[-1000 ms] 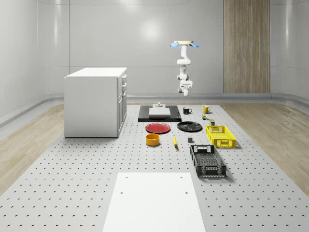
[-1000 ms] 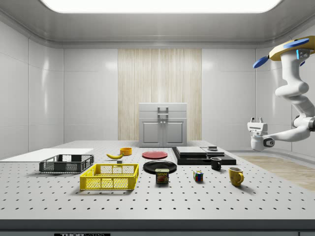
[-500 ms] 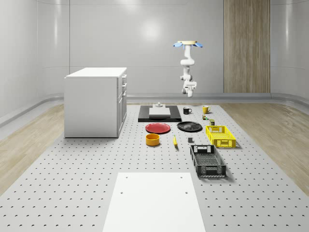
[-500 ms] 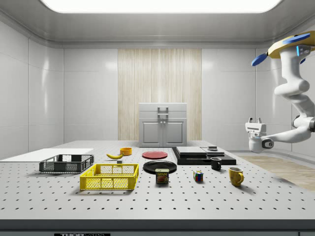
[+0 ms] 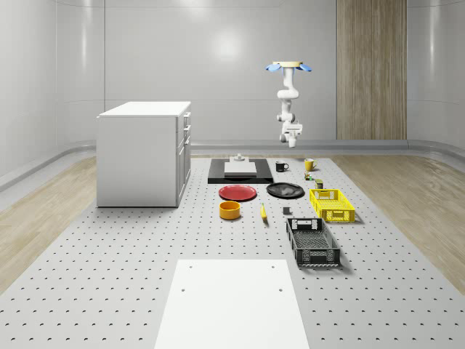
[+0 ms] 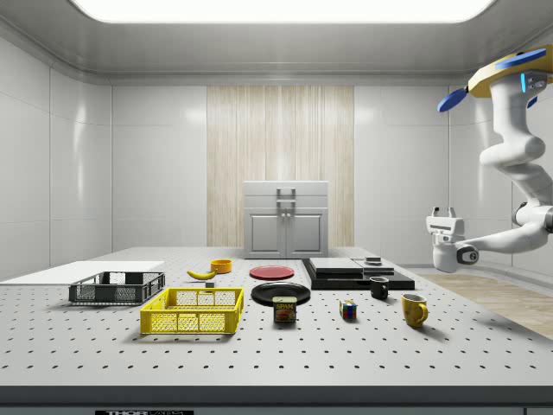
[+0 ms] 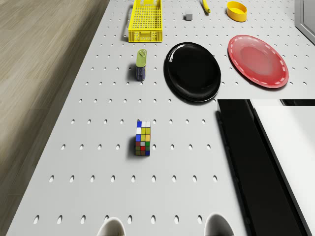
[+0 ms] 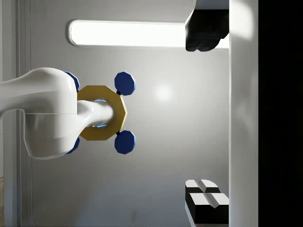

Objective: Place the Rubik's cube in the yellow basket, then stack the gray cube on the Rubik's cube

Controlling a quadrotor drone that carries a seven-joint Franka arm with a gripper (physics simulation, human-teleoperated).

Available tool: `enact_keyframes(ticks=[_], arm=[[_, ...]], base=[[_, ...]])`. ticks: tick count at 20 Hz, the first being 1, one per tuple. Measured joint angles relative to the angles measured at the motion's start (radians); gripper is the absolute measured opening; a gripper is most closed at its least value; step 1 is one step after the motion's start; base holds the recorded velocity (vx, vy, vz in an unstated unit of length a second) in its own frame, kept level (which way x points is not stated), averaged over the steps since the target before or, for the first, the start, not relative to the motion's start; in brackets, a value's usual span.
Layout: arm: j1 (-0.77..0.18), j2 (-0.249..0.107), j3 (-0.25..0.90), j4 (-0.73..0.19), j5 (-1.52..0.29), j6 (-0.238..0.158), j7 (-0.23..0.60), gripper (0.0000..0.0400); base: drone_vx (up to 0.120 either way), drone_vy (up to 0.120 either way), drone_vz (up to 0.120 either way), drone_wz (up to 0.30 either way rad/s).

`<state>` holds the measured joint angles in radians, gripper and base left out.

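Note:
The Rubik's cube [image 7: 142,138] [image 6: 348,310] [image 5: 308,175] sits on the perforated table, near the far end. The yellow basket [image 5: 332,204] [image 6: 193,311] [image 7: 144,22] stands farther forward on the whole-scene view's right. A small gray cube [image 5: 286,211] [image 7: 187,16] lies beside the basket. The drone [image 5: 288,66] [image 6: 510,73] hovers high over the table's far end. Its arm hangs down and bends back, so the gripper [image 6: 444,212] [image 5: 293,131] [image 8: 207,118] points up at the ceiling. It is open, holds nothing, and is well above the cube.
A can [image 7: 141,65] and a black plate [image 7: 193,71] lie between the Rubik's cube and the basket. Close by are a red plate [image 5: 237,193], a black tray [image 5: 240,171], a yellow mug [image 6: 414,309] and a black mug [image 6: 378,288]. A white cabinet [image 5: 145,153] stands left, a black basket [image 5: 312,242] nearer.
The drone with its arm has moved to the whole-scene view's right and a little to the side view's left. The gripper stays open and pointing up. Nothing on the table moved.

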<state>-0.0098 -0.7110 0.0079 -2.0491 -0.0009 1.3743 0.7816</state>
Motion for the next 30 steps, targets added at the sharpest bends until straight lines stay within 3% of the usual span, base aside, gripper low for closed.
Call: enact_keyframes(ticks=[7, 20, 25, 30], arm=[[-0.002, -0.004, 0.007, -0.004, -0.01, 0.005, 0.001, 0.04], [-0.027, -0.012, 0.087, -0.016, -0.122, 0.016, 0.016, 0.04], [-0.064, -0.021, 0.203, -0.045, -0.286, 0.024, 0.039, 0.04], [-0.143, -0.048, 0.434, -0.161, -0.628, 0.041, 0.097, 0.04]], base=[[0.12, 0.12, 0.0, 0.0], [0.12, 0.0, 0.0, 0.0], [0.12, 0.112, 0.0, 0.0], [0.12, 0.056, 0.0, 0.0]])
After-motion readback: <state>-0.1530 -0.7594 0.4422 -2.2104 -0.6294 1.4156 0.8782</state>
